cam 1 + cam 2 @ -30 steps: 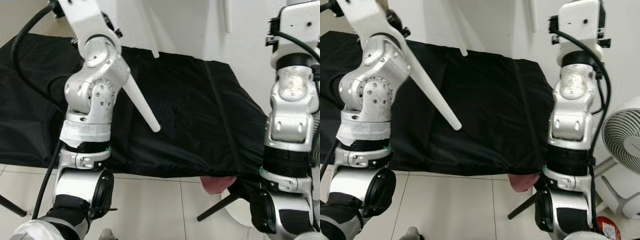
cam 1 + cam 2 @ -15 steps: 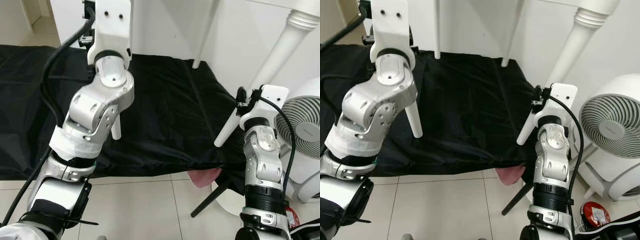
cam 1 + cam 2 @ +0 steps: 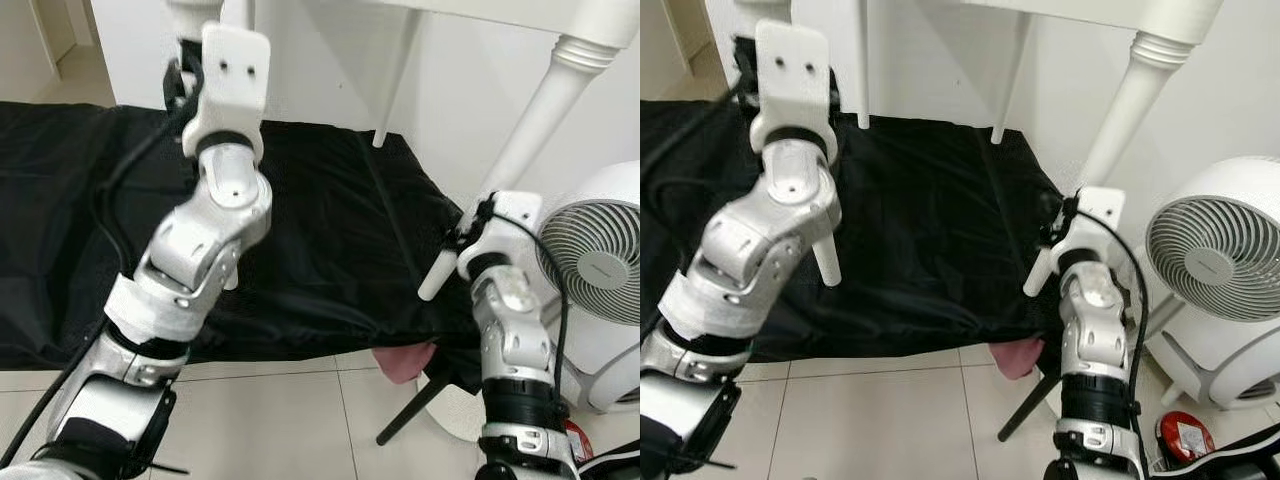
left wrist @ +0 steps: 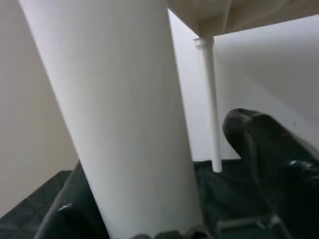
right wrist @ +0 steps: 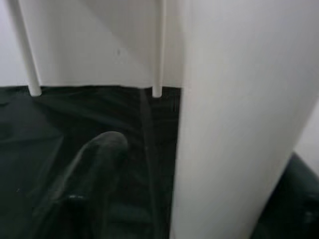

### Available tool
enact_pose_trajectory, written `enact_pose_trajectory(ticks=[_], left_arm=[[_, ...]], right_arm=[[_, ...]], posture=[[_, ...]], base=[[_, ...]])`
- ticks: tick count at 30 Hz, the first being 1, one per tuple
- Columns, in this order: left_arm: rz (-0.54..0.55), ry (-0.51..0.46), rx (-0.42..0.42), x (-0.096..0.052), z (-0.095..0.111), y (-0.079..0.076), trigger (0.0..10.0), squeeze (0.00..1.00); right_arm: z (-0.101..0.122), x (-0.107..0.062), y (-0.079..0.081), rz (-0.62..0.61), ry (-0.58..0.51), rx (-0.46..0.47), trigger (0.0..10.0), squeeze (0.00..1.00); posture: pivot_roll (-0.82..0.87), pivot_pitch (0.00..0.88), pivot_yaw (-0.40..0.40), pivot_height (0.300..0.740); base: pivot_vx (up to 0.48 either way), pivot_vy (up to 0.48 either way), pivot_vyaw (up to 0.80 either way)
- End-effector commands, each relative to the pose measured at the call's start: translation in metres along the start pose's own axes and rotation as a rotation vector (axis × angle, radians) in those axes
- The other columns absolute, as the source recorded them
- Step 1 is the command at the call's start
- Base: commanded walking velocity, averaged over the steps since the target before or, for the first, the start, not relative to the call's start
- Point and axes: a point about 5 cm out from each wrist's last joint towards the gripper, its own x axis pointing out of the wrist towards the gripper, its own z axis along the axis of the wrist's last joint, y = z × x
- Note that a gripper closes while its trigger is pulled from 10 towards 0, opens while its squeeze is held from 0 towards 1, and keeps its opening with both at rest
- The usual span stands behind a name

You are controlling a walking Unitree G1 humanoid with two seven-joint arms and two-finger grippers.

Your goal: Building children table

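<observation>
With open hands around two legs of a white table, both arms were raised in front of the robot. The left hand (image 4: pixel 164 219) was open around the left leg (image 4: pixel 119 119); in the left wrist view this thick leg ran between the two black fingers (image 4: pixel 269 149). In the eye views the lower end of that leg (image 3: pixel 826 262) came out beside the left arm, above the black cloth (image 3: pixel 330 230). The right hand (image 5: pixel 199 209) was open around the right leg (image 5: pixel 234 114), with one dark finger (image 5: pixel 89 169) on the side of it. In the head views the right leg (image 3: pixel 540 110) went up at a slant to the tabletop (image 3: pixel 520 8) at the upper edge, and its tip (image 3: pixel 430 290) showed just beside the right wrist. Two thinner back legs (image 3: pixel 1005 80) hung down from the tabletop, their ends near the far edge of the cloth; I cannot tell if they touched it. The cloth covered a low flat surface on the tiled floor (image 3: pixel 280 420). A white fan (image 3: pixel 1215 260) stood to the right, near the right arm. A pink thing (image 3: pixel 405 362) showed under the near edge of the cloth, and a small red object (image 3: pixel 1185 437) lay on the floor below the fan.
</observation>
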Motion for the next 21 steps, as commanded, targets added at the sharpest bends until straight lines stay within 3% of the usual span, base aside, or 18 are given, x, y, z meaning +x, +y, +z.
enact_pose_trajectory(ticks=[1, 5, 6, 7, 9, 11, 12, 13, 14, 21], left_arm=[[-0.477, 0.015, 0.011, -0.008, -0.004, -0.025, 10.0, 1.00], [-0.497, 0.008, 0.027, -0.007, 0.002, -0.015, 10.0, 1.00], [-0.500, -0.007, 0.023, -0.007, 0.016, -0.014, 10.0, 0.41], [-0.500, -0.007, 0.023, -0.007, 0.016, -0.014, 10.0, 0.41], [-0.508, -0.030, 0.030, -0.010, 0.033, -0.013, 10.0, 0.00], [-0.508, -0.030, 0.039, -0.012, 0.034, -0.012, 10.0, 0.00], [-0.506, -0.026, 0.044, -0.015, 0.028, -0.010, 10.0, 0.00], [-0.506, -0.023, 0.045, -0.018, 0.024, -0.009, 10.0, 0.00], [-0.495, -0.021, 0.052, -0.019, 0.021, -0.007, 10.0, 0.00], [-0.477, -0.018, 0.091, -0.019, 0.011, 0.003, 10.0, 0.00]], right_arm=[[-0.021, -0.003, 0.016, 0.083, 0.088, 0.034, 10.0, 1.00], [-0.022, -0.007, 0.013, 0.066, 0.072, 0.044, 10.0, 1.00], [-0.022, -0.008, 0.013, 0.064, 0.064, 0.056, 10.0, 1.00], [-0.022, -0.008, 0.013, 0.064, 0.064, 0.056, 10.0, 1.00], [-0.023, -0.010, 0.012, 0.059, 0.049, 0.055, 10.0, 1.00], [-0.023, -0.012, 0.012, 0.060, 0.044, 0.054, 10.0, 1.00], [-0.024, -0.013, 0.012, 0.066, 0.044, 0.050, 10.0, 0.84], [-0.025, -0.014, 0.013, 0.070, 0.044, 0.045, 10.0, 0.84], [-0.026, -0.015, 0.013, 0.074, 0.044, 0.044, 10.0, 0.00], [-0.028, -0.017, 0.011, 0.084, 0.053, 0.033, 10.0, 0.00]], posture=[[0.03, 0.001, -0.103, 0.740], [0.03, 0.000, -0.100, 0.740], [0.03, 0.000, -0.100, 0.740], [0.03, 0.000, -0.100, 0.740], [0.03, 0.000, -0.100, 0.740], [0.03, 0.000, -0.100, 0.740], [0.03, 0.000, -0.101, 0.740], [0.03, 0.000, -0.101, 0.740], [0.03, 0.000, -0.101, 0.740], [0.04, 0.000, -0.107, 0.740]], base=[[0.000, 0.000, 0.00], [0.000, 0.000, 0.00], [0.000, 0.000, 0.00], [0.000, 0.000, 0.00], [0.000, 0.000, 0.00], [0.000, 0.000, 0.00], [0.000, 0.000, 0.00], [0.000, 0.000, 0.00], [0.000, 0.000, 0.00], [0.000, 0.000, 0.00]])
